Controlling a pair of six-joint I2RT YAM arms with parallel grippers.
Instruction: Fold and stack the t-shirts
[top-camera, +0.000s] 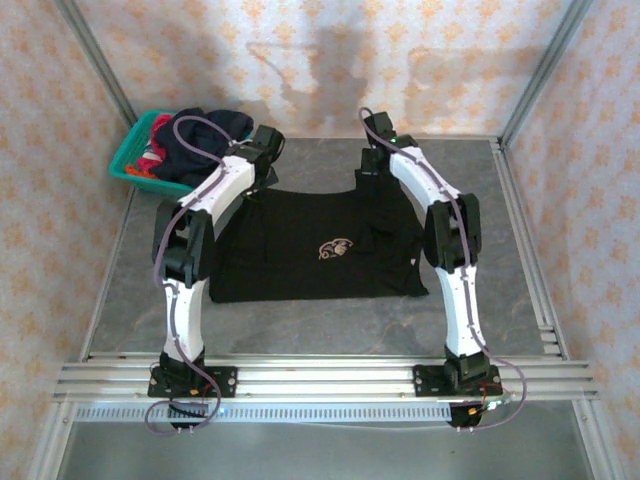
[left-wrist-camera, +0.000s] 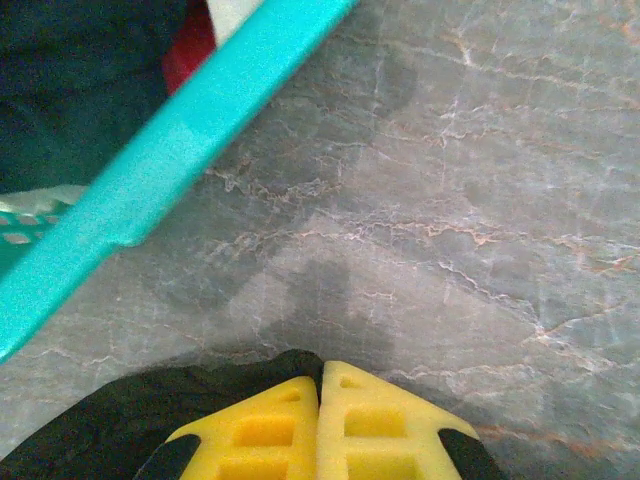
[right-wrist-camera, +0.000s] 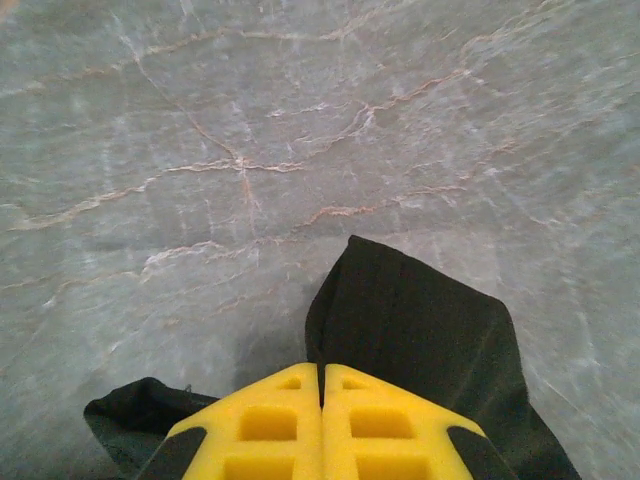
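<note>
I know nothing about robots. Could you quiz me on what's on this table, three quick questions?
1. The t-shirt spread on the table is: A red, B black, C white?
2. True or false: the left gripper and right gripper both stand wide open.
3. Fill in: the teal basket sits at the table's far ____ corner.
Key: 1 B; 2 false, both are shut at the shirt's far edge; 3 left.

- left arm (top-camera: 185, 270), right arm (top-camera: 455, 265): white link shells joined by black joint housings.
- bases (top-camera: 185, 380): black blocks.
- cables (top-camera: 200, 119): grey-purple, looping along each arm.
- left gripper (left-wrist-camera: 320, 368), right gripper (right-wrist-camera: 320, 370): yellow fingers with square recesses and black outer corners.
</note>
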